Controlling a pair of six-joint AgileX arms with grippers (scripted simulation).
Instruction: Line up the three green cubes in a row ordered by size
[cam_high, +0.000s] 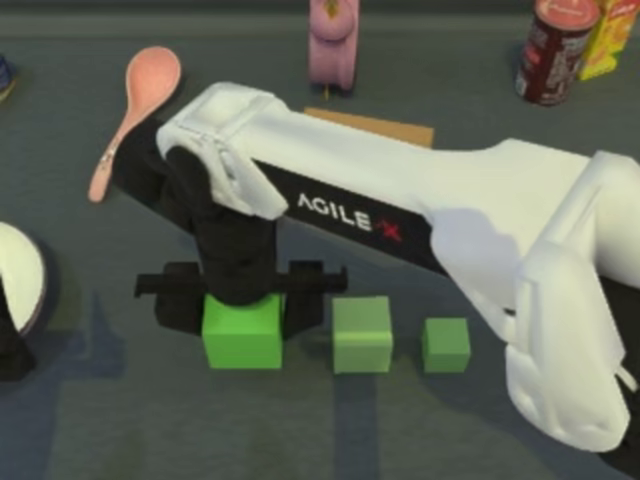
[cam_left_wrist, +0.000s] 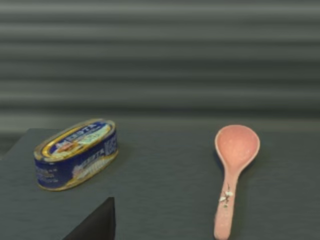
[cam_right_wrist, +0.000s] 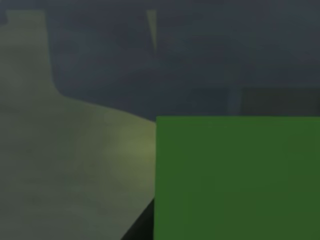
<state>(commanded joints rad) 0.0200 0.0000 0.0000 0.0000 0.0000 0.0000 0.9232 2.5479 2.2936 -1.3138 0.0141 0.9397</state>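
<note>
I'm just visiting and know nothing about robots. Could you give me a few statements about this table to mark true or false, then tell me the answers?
1. The three green cubes stand in a row: large cube, medium cube, small cube. True.
2. The right gripper is over the small cube. False: it straddles the large cube.
3. A pink spoon lies near the table's far left. True.
4. The left arm reaches across the table. False: it sits at the left edge.
5. The oval tin is stacked on the spoon. False: they lie apart.

Simulated tabletop rig — bare dark table (cam_high: 120, 420) — slatted grey backdrop (cam_left_wrist: 160, 60).
</note>
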